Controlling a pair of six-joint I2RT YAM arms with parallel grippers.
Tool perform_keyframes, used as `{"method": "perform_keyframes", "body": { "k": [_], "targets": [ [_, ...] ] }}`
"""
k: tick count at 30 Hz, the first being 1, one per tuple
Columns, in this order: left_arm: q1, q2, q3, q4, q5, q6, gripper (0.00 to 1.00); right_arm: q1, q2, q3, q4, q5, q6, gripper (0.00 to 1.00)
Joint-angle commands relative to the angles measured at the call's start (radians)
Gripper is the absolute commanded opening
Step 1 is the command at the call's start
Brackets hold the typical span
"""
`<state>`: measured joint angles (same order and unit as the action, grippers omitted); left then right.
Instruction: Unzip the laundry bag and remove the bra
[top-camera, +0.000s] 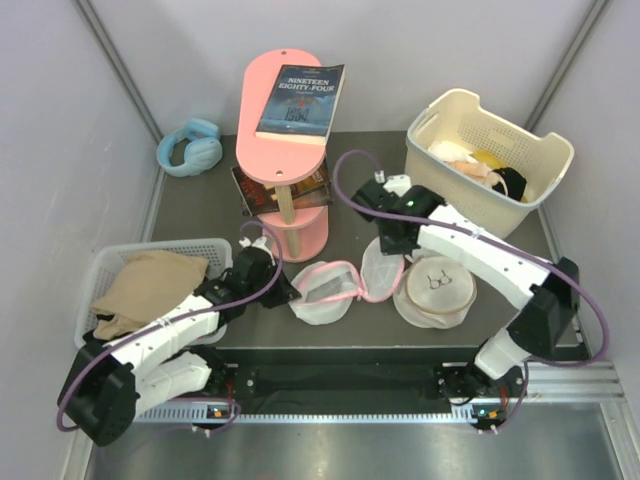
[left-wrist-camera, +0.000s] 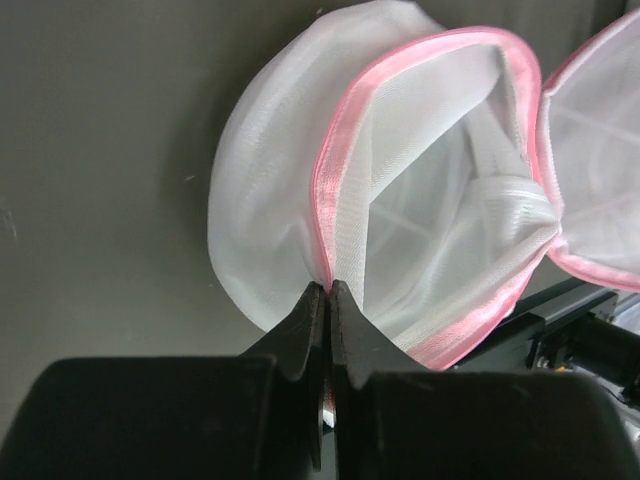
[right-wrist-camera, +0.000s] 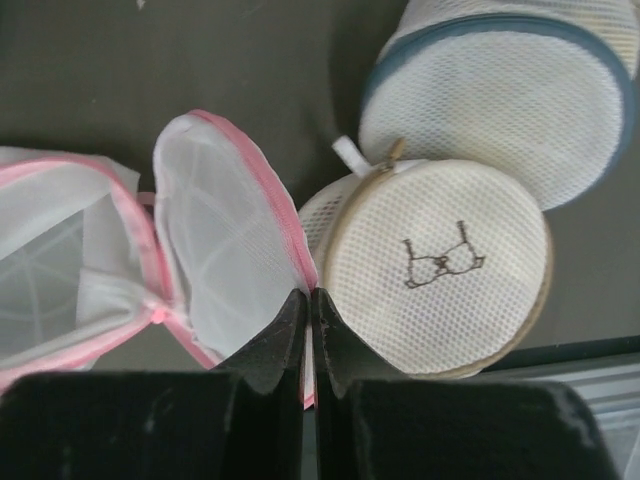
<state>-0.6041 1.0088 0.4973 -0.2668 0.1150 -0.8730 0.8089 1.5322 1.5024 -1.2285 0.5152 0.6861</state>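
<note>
the top view locates the laundry bag (top-camera: 322, 292) on the table just in front of the pink stand (top-camera: 262, 100). it is unzipped, and its lid (top-camera: 380, 272) is folded out to the right.

the left wrist view alone shows the bag interior (left-wrist-camera: 440, 210): white mesh panels and a white band. it also shows the left gripper (left-wrist-camera: 329, 300) with its fingers pinched together on the pink trim. the right wrist view shows the right gripper (right-wrist-camera: 308, 305) clamped on the lid's pink rim. only this view shows a blue-trimmed mesh bag (right-wrist-camera: 500, 95); in the top view the right arm covers it. the beige-rimmed bag with bra icon (right-wrist-camera: 440, 270) lies front right of the stand, touching the lid.

containers: a cream basket (top-camera: 545, 150) to the right of the stand holds white, peach, yellow and black items. a grey basket (top-camera: 100, 262) front left of the stand holds tan fabric (top-camera: 150, 282). the bra cannot be identified with certainty.
</note>
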Motion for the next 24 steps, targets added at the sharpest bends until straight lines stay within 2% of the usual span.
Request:
{"method": "perform_keyframes", "body": {
  "k": [1, 7, 13, 24],
  "targets": [
    [-0.005, -0.018, -0.052, 0.104, 0.003, 0.005, 0.00, 0.097, 0.081, 0.117, -0.042, 0.054, 0.096, 0.00],
    [-0.006, -0.019, -0.108, 0.084, -0.028, 0.019, 0.00, 0.232, 0.158, 0.194, -0.002, 0.054, 0.165, 0.00],
    [-0.006, -0.007, -0.126, 0.078, -0.017, 0.025, 0.00, 0.324, 0.190, 0.205, 0.116, 0.025, 0.196, 0.00],
    [-0.006, -0.058, -0.112, 0.037, -0.017, 0.022, 0.00, 0.394, 0.273, 0.124, 0.402, -0.158, 0.227, 0.00]
  ]
}}
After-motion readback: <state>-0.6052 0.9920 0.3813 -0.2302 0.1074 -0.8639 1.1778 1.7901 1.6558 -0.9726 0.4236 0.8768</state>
